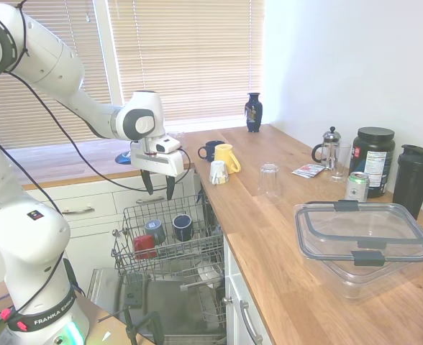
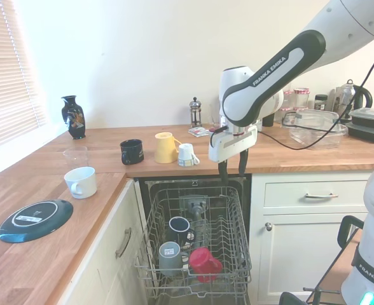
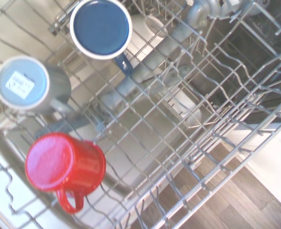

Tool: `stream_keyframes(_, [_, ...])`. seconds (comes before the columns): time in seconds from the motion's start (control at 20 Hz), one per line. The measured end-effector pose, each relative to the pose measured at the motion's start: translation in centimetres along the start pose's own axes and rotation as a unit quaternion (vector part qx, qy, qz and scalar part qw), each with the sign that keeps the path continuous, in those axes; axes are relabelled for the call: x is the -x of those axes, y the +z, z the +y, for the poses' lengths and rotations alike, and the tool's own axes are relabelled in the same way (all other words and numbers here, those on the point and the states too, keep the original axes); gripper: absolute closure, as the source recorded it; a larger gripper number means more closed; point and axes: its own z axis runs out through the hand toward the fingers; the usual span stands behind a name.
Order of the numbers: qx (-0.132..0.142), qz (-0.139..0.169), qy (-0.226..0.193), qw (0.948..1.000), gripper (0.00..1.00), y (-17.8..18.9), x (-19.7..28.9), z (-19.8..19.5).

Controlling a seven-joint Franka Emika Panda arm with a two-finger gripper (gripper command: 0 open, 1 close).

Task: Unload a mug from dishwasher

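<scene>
We find the dishwasher [image 2: 196, 244] open beneath the wooden counter [image 2: 110, 171], its grey wire rack [image 2: 238, 254] pulled out. At the rack's near end in the second exterior view sits the red mug [image 2: 204, 262], inverted, base up, with its handle showing in the wrist view [image 3: 64, 164]. Just beside it stands a grey mug [image 2: 170, 257] bearing a white label on its base, and behind that a dark blue mug [image 2: 179, 230] with a white rim. All 3 rest in the rack, none touching the gripper.

We observe the gripper [image 2: 233, 173] above the rack's far end, near the counter edge, pointing downward. Its 2 fingers are spread apart and hold nothing. It stands well apart from the red mug.

On the counter beyond we note a small white cup [image 2: 187, 155], a yellow mug [image 2: 166, 147] and another dark mug [image 2: 131, 151] in a row. Farther back stands a dark vase [image 2: 74, 117].
</scene>
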Motion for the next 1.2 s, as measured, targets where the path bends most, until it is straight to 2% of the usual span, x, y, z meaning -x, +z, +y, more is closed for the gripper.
stream_keyframes(0.25, [0.028,0.0,-0.052,0.9983,0.0,2.4,2.6,-1.9])
stream_keyframes(0.4, [0.042,0.006,-0.068,0.9968,0.0,3.8,3.8,-3.2])
stream_keyframes(0.65, [0.066,-0.007,-0.097,0.993,0.0,6.5,6.0,-5.5])
stream_keyframes(0.9, [0.086,-0.014,-0.116,0.9894,0.0,9.4,7.6,-8.4])
stream_keyframes(1.2, [0.098,-0.024,-0.127,0.9868,0.0,12.8,7.8,-9.0])
